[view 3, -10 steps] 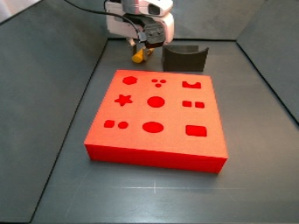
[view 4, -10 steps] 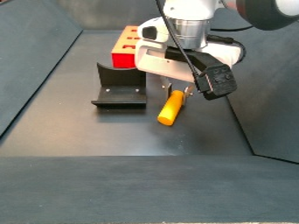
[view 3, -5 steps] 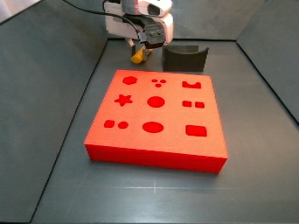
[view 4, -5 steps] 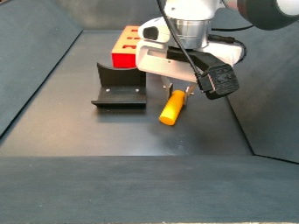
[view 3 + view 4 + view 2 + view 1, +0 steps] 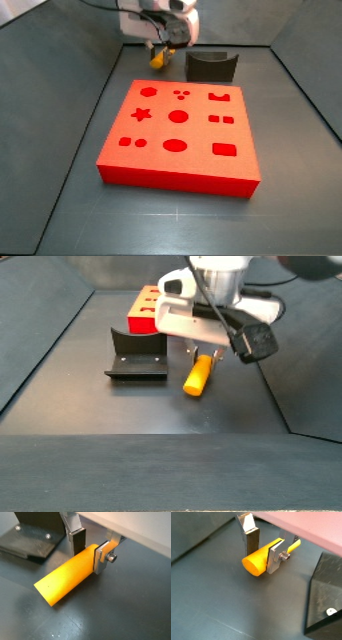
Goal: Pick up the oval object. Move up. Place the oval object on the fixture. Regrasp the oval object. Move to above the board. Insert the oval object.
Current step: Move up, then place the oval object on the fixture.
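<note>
Surroundings: the board [image 5: 178,133] lies flat on the dark floor, its cut-outs unoccupied. The fixture [image 5: 136,357] stands beyond the board's far end, just beside the peg, apart from it. Gripper [image 5: 89,549] hangs beyond the board's far edge, pointing down, clamped on the oval object [image 5: 68,576]; both silver fingers [image 5: 251,538] press its sides. The oval object [image 5: 198,373] hangs about level, clear of the floor.
</note>
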